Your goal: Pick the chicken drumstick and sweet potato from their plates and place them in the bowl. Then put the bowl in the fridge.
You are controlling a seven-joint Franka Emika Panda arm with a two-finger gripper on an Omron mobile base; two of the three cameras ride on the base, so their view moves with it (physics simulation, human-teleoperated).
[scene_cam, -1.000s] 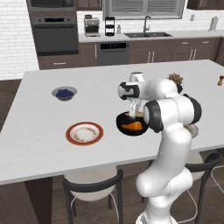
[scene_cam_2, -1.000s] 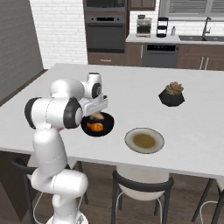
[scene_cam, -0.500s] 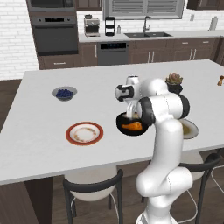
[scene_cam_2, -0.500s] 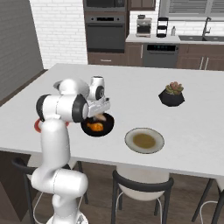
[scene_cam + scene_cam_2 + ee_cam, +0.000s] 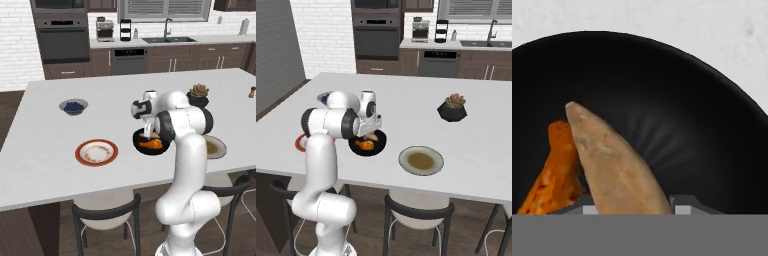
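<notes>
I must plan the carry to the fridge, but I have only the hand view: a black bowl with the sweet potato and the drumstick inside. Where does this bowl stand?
Observer: The bowl stands on the white island counter, between two plates.
Operator: Is there food on the plates?
Observer: The red-rimmed plate holds neither drumstick nor potato.
Operator: And the other plate?
Observer: The grey plate shows only its brownish centre; it lies apart from the bowl, not touching it.
</notes>
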